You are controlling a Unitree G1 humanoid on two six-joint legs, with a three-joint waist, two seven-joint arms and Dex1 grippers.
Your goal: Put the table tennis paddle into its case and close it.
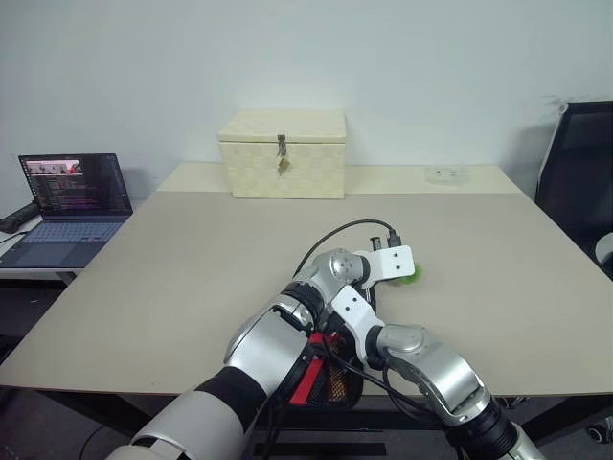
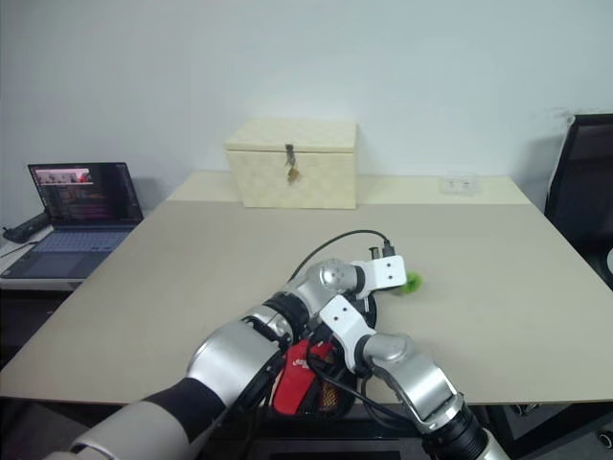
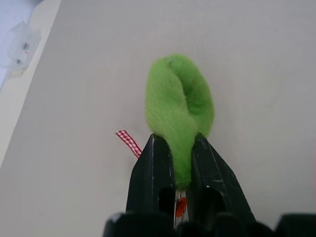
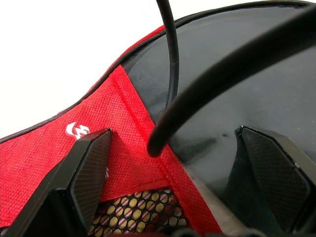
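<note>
A wide beige surface (image 1: 192, 278) fills the middle of the frame before a plain white wall, with a cream latched box (image 1: 283, 151) at its far edge in the upper centre and a small clear plastic piece (image 1: 447, 173) to the upper right. An open laptop (image 1: 69, 206) sits on a lower side desk at the left edge, and a black office chair (image 1: 579, 177) stands at the right edge. Low in the centre of the frame, at the near edge of the surface, lies the case (image 2: 299, 379), its red fabric and mesh pocket showing beneath my two crossed arms. My left pincer (image 3: 176, 153) is clenched on the green fuzzy zipper charm (image 3: 180, 103), which juts out past the fingertips just right of centre over the bare surface; a scrap of red-checked ribbon (image 3: 129, 141) shows beside it. My right pincer (image 4: 175, 148) hangs released, jaws wide apart, directly over the case, one finger above the red part with its white logo (image 4: 77, 130) and the other above the black part, with black cables crossing between them. I cannot make out the table tennis paddle itself.
</note>
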